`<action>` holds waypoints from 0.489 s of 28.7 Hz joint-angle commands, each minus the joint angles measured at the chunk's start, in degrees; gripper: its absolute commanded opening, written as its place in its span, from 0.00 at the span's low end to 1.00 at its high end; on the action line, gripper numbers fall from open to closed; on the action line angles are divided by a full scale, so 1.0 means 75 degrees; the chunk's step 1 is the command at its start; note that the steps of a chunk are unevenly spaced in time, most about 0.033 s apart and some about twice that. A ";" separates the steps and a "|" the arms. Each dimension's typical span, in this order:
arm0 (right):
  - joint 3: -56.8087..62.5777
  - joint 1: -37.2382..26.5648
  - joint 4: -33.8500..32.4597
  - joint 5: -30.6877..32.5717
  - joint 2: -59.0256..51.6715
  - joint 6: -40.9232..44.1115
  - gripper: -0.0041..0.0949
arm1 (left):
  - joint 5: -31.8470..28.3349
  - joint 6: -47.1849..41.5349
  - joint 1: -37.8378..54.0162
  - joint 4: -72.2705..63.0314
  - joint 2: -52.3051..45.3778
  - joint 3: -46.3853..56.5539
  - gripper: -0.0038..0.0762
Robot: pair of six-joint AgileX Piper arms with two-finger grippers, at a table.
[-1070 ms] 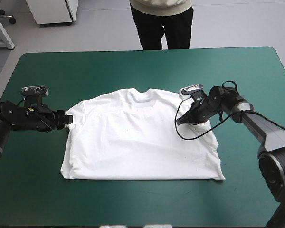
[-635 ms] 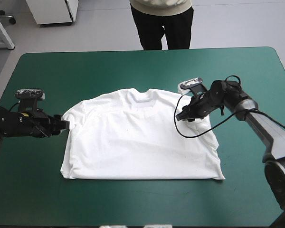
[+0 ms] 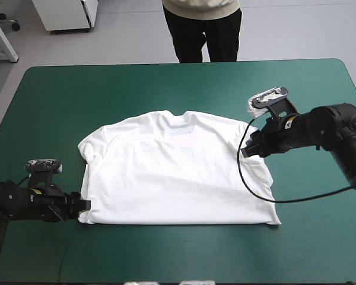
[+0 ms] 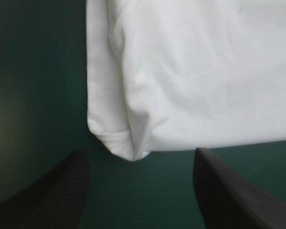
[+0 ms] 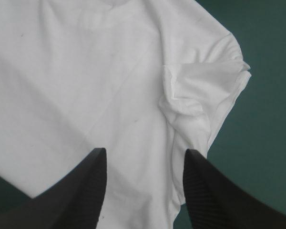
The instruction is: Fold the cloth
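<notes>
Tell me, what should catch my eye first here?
A white T-shirt lies spread flat mid-table on the teal-green cover. Two black grippers flank it, both open: the left gripper at the near left hem corner, the right gripper by the right sleeve.

Reaches in from the left with the left arm (image 3: 12,205), stretched low and almost level, wrist pointing toward the right. Holds the left gripper (image 3: 83,205) open: seen from the wrist, shows its two black fingers (image 4: 62,191) standing well apart, wide bases toward the corners. Comes in from the right with the right arm (image 3: 338,122), elbow bent, forearm angled down and inward. Carries the right gripper (image 3: 244,152) open too, black fingers (image 5: 214,195) spread with a clear gap between the tips, pointing leftward and down.
</notes>
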 commanded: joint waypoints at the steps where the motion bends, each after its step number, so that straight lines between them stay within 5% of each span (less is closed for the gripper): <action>1: 0.0352 -0.0026 0.0005 -0.0190 -0.0567 0.0136 0.51 | -0.0524 -0.0092 0.0013 -0.0014 -0.0107 0.0311 0.62; 14: 0.1206 -0.0026 0.0019 -0.0245 -0.0801 0.0193 0.49 | -0.1350 -0.0063 0.0013 0.0124 0.0593 0.1096 0.62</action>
